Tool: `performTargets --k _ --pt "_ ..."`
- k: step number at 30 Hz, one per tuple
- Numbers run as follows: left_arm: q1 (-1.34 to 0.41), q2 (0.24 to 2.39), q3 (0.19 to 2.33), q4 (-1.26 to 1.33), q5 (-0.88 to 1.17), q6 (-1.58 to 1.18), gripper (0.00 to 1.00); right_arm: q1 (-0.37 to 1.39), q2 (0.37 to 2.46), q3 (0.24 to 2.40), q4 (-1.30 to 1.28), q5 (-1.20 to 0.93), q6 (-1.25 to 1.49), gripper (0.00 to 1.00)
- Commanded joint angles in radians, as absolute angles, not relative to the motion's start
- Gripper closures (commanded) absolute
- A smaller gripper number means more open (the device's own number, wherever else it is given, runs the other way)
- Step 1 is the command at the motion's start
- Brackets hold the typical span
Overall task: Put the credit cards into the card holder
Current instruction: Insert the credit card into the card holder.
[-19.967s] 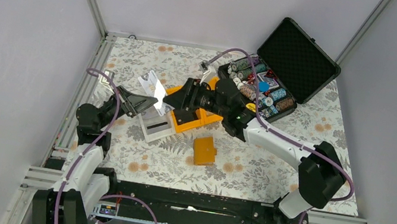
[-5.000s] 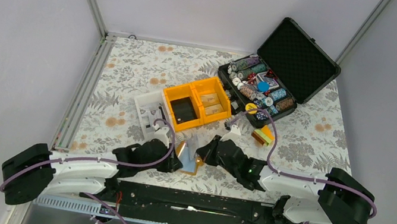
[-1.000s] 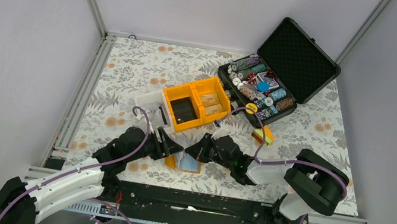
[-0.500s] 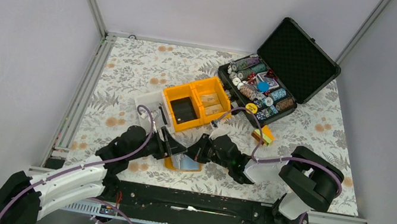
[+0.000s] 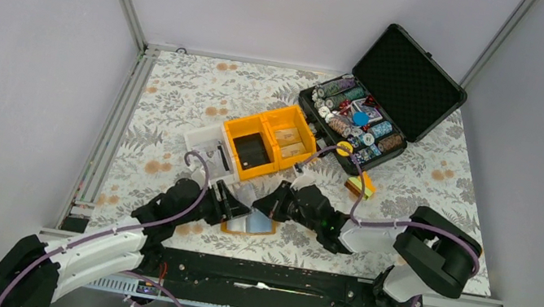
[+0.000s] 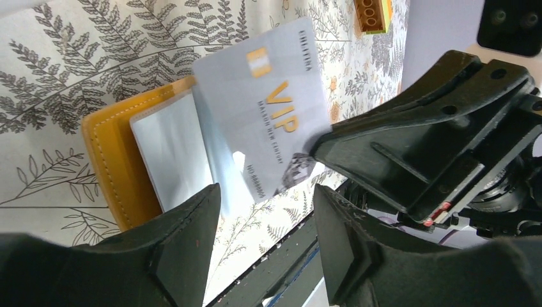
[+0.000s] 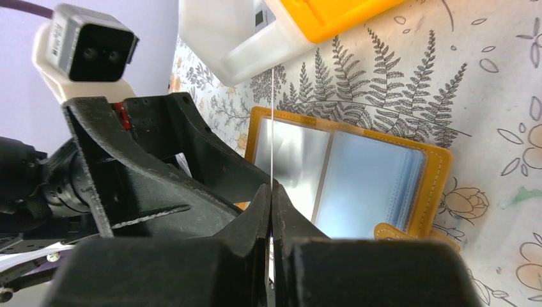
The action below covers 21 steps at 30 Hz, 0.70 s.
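Observation:
The card holder lies open on the flowered cloth near the front edge, orange rim up, pale pockets showing. My right gripper is shut on the corner of a credit card, a pale card with gold "VIP" lettering. The card hangs tilted just above the holder's left pocket; in the right wrist view it is a thin edge-on line. My left gripper is open and empty, right beside the holder's left edge and facing the right gripper.
Behind the holder stand an orange compartment bin and a white bin. A black case with poker chips lies open at the back right. A small coloured block lies behind the right arm.
Both grippers have moved far down and across, over the holder, and the card now sits lower and flatter over its left pocket. The left gripper has opened and the right gripper has closed.

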<state>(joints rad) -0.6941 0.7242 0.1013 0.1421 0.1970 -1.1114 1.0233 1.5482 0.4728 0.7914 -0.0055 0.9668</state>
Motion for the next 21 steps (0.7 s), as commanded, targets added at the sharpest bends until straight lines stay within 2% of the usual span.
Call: performTargets --k 1,11,14,21 --pt "-0.688 0.684 0.068 0.181 0.155 -1.129 0.43 1.019 1.465 0.450 0.790 0.060 0.965 1.00" --pt "-0.686 0.584 0.002 0.393 0.189 -1.141 0.44 1.019 1.320 0.374 0.816 0.019 1.012 1.00" --pt "-0.686 0.596 -0.012 0.444 0.215 -1.132 0.47 1.019 1.306 0.357 0.815 0.006 1.022 1.00" --pt "-0.684 0.657 -0.044 0.507 0.222 -1.150 0.47 1.019 1.338 0.341 0.907 -0.063 1.049 1.00"
